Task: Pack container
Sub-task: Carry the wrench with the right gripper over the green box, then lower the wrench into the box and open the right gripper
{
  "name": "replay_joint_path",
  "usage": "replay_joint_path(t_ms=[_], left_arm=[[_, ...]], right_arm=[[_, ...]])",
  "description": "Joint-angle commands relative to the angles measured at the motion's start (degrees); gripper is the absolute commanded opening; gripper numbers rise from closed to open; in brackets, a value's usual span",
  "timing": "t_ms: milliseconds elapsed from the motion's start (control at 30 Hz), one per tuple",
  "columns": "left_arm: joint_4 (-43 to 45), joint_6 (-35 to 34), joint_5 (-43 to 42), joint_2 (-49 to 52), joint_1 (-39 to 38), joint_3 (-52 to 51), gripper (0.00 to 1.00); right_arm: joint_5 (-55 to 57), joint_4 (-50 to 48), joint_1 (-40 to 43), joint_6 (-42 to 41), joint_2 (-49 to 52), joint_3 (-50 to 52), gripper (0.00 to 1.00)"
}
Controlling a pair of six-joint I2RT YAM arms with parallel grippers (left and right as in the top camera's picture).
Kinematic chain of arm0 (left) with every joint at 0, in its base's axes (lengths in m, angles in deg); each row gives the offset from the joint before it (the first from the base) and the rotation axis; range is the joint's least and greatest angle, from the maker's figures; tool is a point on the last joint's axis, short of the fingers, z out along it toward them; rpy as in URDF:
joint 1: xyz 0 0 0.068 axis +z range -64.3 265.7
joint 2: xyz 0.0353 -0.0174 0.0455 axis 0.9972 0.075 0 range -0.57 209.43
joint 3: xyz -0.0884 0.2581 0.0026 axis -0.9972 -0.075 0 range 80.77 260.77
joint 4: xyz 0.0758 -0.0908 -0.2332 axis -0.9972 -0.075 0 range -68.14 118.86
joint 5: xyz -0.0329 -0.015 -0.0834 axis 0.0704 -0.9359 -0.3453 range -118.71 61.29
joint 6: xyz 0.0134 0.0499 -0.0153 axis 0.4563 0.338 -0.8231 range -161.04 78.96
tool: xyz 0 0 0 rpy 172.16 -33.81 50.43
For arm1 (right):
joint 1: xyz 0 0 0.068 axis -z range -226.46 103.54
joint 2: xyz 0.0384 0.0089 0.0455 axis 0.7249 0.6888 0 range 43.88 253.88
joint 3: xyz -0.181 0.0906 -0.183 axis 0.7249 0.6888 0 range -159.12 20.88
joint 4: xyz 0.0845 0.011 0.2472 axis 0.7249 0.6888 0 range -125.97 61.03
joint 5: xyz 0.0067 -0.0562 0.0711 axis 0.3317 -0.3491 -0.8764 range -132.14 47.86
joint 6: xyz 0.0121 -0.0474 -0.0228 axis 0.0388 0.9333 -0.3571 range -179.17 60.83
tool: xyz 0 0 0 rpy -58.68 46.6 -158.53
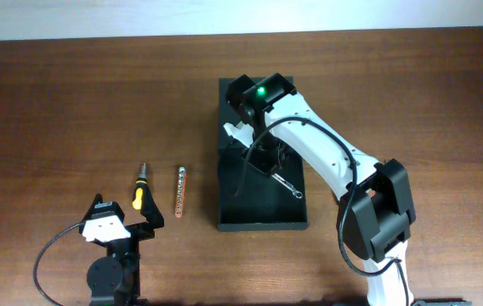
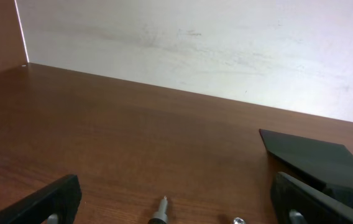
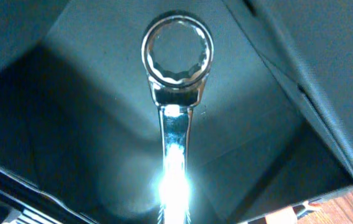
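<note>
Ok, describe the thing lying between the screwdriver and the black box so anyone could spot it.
Start at the dark container on the wooden table. Just left of it, before the yellow-handled screwdriver, lies a slim orange strip studded with silver pieces. Unlike the screwdriver, it has no handle.

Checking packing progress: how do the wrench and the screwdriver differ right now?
The wrench is held by the right gripper above the container; the screwdriver lies on the table outside it, ungripped. The wrench is bare shiny metal; the screwdriver has a yellow-and-black handle. Both are slim hand tools.
</note>
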Motion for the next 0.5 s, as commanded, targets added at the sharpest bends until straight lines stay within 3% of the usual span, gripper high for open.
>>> replay_joint_path(t_ms=[0,467], left_arm=[[0.0,-0.3,-0.2,-0.5,0.3,-0.2,0.99],[0.0,-0.3,-0.2,-0.5,0.3,-0.2,0.99]], right_arm=[[-1.1,-1.7,-0.3,0.6,-0.2,1.0,0.09],[-4.4,-4.8,-0.3,0.6,-0.2,4.1,0.09]])
